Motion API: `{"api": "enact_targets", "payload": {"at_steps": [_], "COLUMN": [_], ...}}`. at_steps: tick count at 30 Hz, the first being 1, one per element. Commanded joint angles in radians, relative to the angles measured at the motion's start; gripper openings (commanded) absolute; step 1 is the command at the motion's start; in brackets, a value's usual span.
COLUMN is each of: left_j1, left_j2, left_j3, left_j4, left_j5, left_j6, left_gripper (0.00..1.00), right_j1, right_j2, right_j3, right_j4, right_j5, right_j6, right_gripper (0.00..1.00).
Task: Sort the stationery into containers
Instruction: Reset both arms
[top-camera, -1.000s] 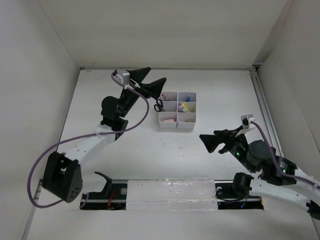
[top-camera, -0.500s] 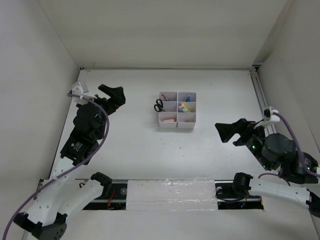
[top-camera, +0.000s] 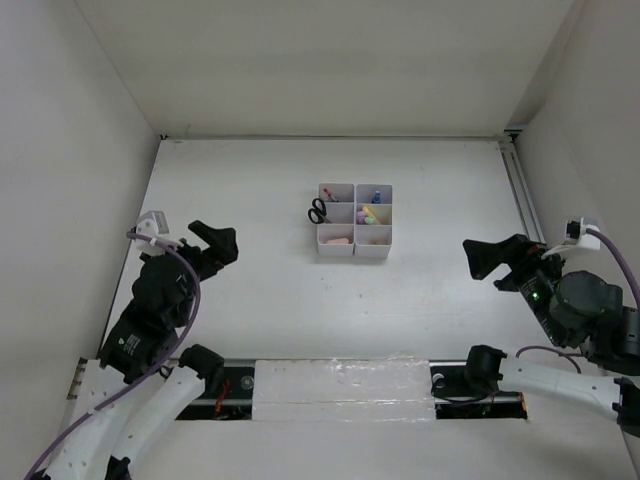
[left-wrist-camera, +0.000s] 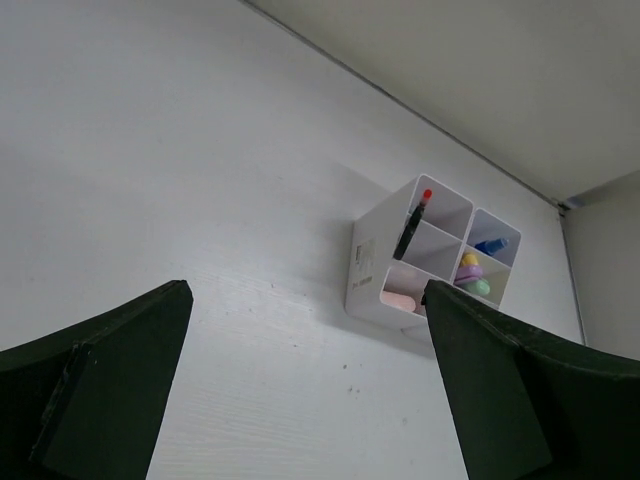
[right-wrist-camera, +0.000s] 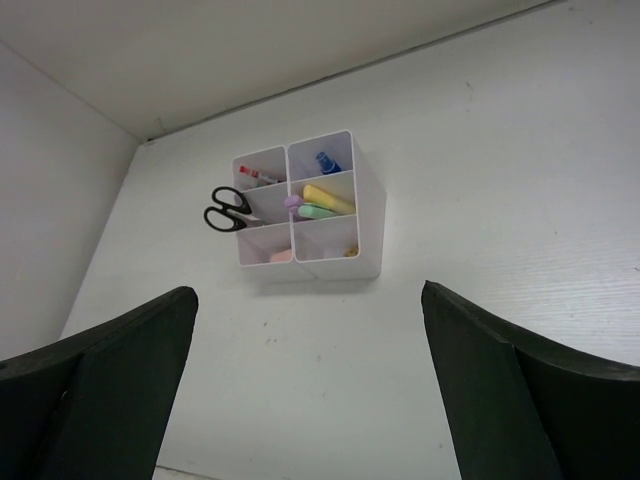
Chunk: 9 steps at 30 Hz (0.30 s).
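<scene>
The white organiser tray (top-camera: 372, 250) stands at the table's middle back. It holds black-handled scissors (top-camera: 317, 211), a thin red pen (top-camera: 327, 193), a blue piece (top-camera: 375, 195), yellow and green highlighters (top-camera: 370, 213) and a pinkish eraser block (top-camera: 338, 239). In the right wrist view the tray (right-wrist-camera: 340, 268) shows the scissors (right-wrist-camera: 228, 212), the pen (right-wrist-camera: 258, 177), the blue piece (right-wrist-camera: 327, 161), the yellow highlighter (right-wrist-camera: 328, 198) and the green one (right-wrist-camera: 318, 212). My left gripper (top-camera: 213, 246) is open and empty, far left of the tray. My right gripper (top-camera: 490, 263) is open and empty, to the tray's front right.
White walls close in the table on the left, the back and the right. A metal rail (top-camera: 525, 200) runs along the right edge. A taped strip (top-camera: 340, 388) lies between the arm bases at the near edge.
My left gripper has drawn back from beside the tray to the left front of the table. My right gripper has moved right and back toward its base. The stationery has not moved.
</scene>
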Motion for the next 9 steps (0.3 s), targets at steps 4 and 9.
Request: {"api": "enact_targets", "payload": {"at_steps": [4, 9], "left_j1": [0.0, 0.0], "left_j2": [-0.096, -0.108], "left_j3": [-0.059, -0.047], "left_j4": [0.118, 0.118], "left_j5": [0.166, 0.202], "left_j6": [0.09, 0.113], "left_gripper": [1.0, 1.0], "right_j1": [0.002, 0.002], "right_j2": [-0.015, -0.027], "right_j3": [-0.002, -0.014], "right_j4": [-0.008, 0.011], "right_j5": [0.059, 0.05], "right_j6": [0.006, 0.006], "right_gripper": [1.0, 1.0]}}
